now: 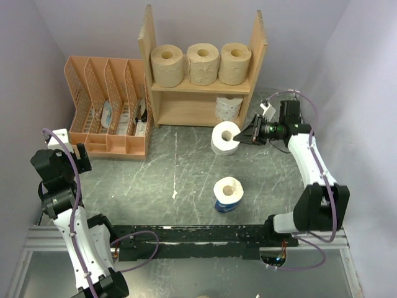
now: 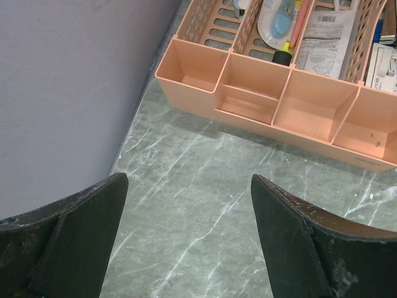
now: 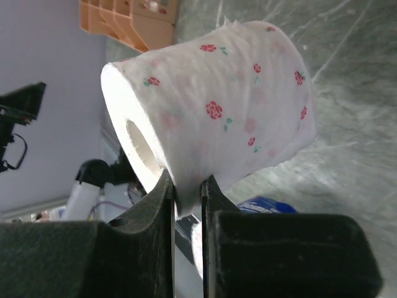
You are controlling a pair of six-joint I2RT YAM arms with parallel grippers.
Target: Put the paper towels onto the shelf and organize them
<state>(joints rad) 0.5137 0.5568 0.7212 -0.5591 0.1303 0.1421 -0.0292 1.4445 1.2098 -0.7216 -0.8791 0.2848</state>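
Three tan rolls (image 1: 203, 63) stand on the top tier of the wooden shelf (image 1: 257, 56). A white printed roll (image 1: 228, 108) sits on its lower tier. My right gripper (image 1: 244, 138) is shut on the wall of a second white rose-print roll (image 1: 224, 138), one finger in its core, and holds it in front of the shelf; the roll fills the right wrist view (image 3: 217, 105). A blue-wrapped roll (image 1: 227, 194) stands on the table at the middle front. My left gripper (image 1: 79, 158) is open and empty at the far left, above bare table (image 2: 186, 186).
An orange lattice file organizer (image 1: 108, 105) with stationery stands left of the shelf; its low front compartments (image 2: 279, 105) lie just ahead of my left gripper. Grey walls close in on the left, back and right. The arms' black base rail (image 1: 198, 239) runs along the near edge.
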